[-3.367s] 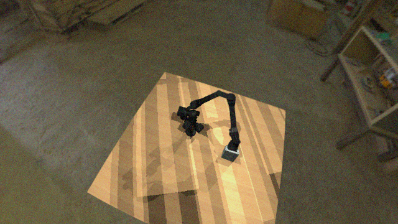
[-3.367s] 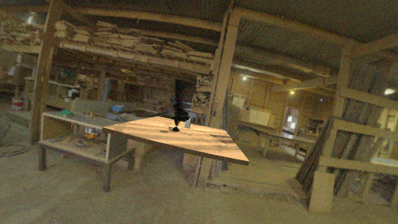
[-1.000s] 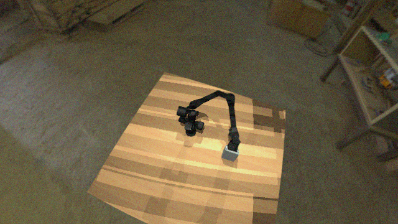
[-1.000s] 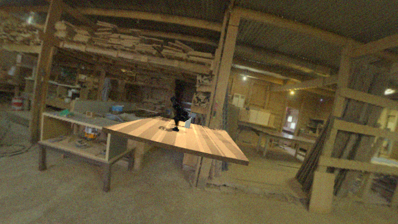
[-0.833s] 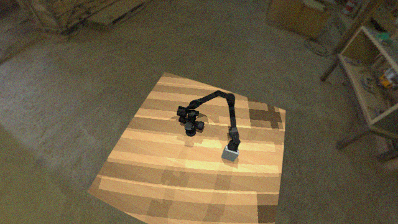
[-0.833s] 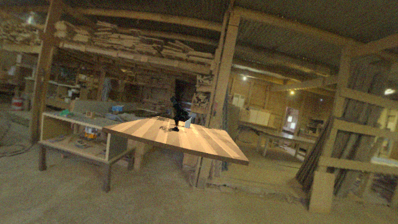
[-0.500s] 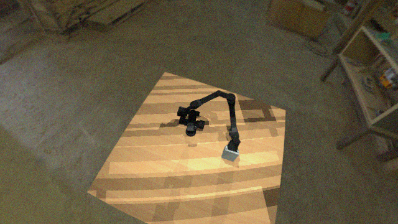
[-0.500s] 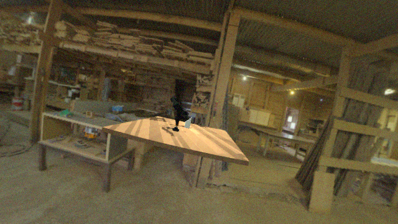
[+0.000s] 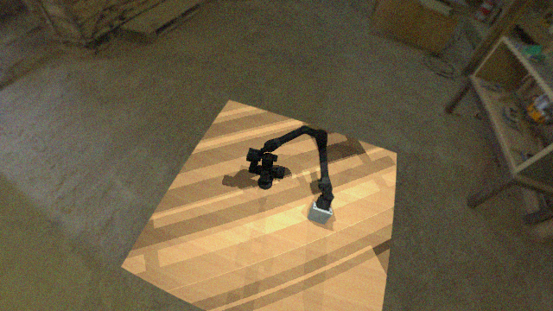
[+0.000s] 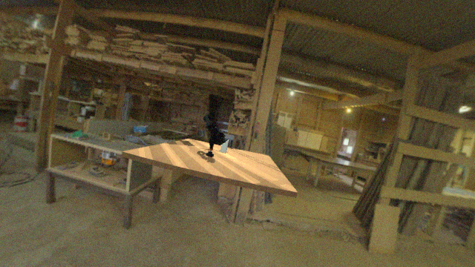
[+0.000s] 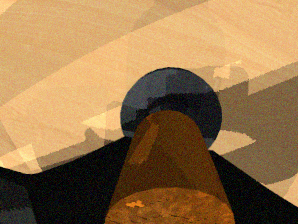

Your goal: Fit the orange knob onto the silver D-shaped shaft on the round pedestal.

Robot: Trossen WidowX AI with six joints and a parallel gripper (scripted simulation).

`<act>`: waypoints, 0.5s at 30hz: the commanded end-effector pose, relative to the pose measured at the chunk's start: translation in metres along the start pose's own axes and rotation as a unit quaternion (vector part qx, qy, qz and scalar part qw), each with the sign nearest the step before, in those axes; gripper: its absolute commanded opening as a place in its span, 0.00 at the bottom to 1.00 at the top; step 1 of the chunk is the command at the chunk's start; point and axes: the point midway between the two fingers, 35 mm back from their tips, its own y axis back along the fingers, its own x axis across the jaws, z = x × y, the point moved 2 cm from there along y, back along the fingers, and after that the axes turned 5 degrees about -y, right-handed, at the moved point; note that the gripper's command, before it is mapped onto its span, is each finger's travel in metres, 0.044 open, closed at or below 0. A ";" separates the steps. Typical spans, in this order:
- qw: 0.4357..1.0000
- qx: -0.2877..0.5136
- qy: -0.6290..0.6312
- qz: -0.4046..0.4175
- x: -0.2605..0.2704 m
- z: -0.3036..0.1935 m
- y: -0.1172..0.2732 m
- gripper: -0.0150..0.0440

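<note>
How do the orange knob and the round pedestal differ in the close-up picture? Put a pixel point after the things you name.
The knob (image 11: 167,165) is orange-brown; the pedestal (image 11: 195,87) is dark blue-grey. The knob is clasped between the gripper's jaws, while the pedestal stands on the table (image 11: 60,55). The knob is nearer the camera and covers part of the pedestal, which lies beyond it. Both have a rounded outline.
</note>
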 end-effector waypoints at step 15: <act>0.995 0.000 0.104 -0.002 -0.009 -0.003 0.001 0.25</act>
